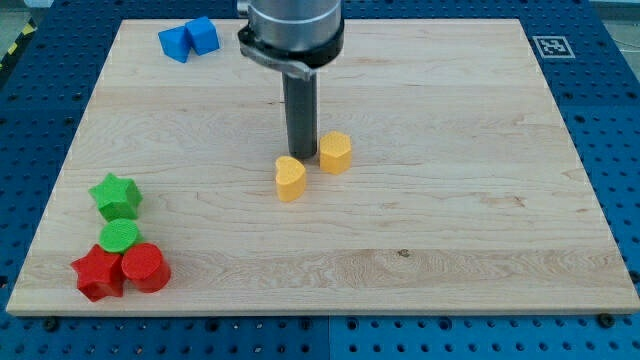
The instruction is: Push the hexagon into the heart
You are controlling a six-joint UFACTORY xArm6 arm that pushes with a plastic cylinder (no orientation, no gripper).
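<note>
A yellow hexagon block (335, 152) sits near the middle of the wooden board (450, 200). A yellow heart block (290, 178) lies just to its lower left, a small gap apart. My tip (303, 156) stands on the board between the two. It is close against the hexagon's left side and just above the heart's upper right edge. The rod rises straight up to the arm's grey body at the view's top.
Two blue blocks (188, 39) lie together at the board's top left. At the bottom left a green star (116, 195), a green cylinder (119, 236), a red star (98, 274) and a red cylinder (146, 267) cluster near the board's edge.
</note>
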